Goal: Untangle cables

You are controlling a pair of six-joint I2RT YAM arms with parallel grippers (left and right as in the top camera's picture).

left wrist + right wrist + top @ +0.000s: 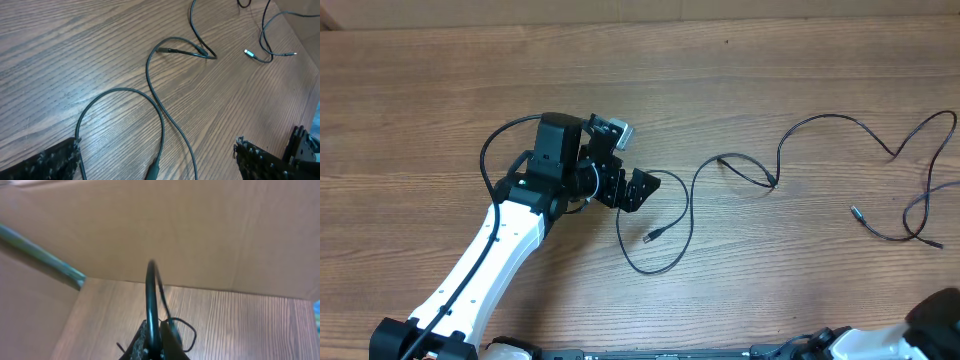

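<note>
Blurred right end effector (154,341) pinches a cable (150,290), its ends hidden.

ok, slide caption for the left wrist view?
Open left gripper hovers over a looped black cable on the wood-grain table.

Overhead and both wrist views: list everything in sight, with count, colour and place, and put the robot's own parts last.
Thin black flexible cords: three, it seems; black; one loops through the table's middle, the others lie to its right.
Wood-grain table: one; brown; under everything.
Cardboard wall: brown; along the table's far edge.
Left arm: one; white and black; reaches in from the bottom left.
Left pincer: one; black; open, with a cord on the table below it, not gripped.
Right arm: one; black and white; bottom right corner, mostly out of frame.
Right pincer: one; black; looks shut on a cord loop.
</note>
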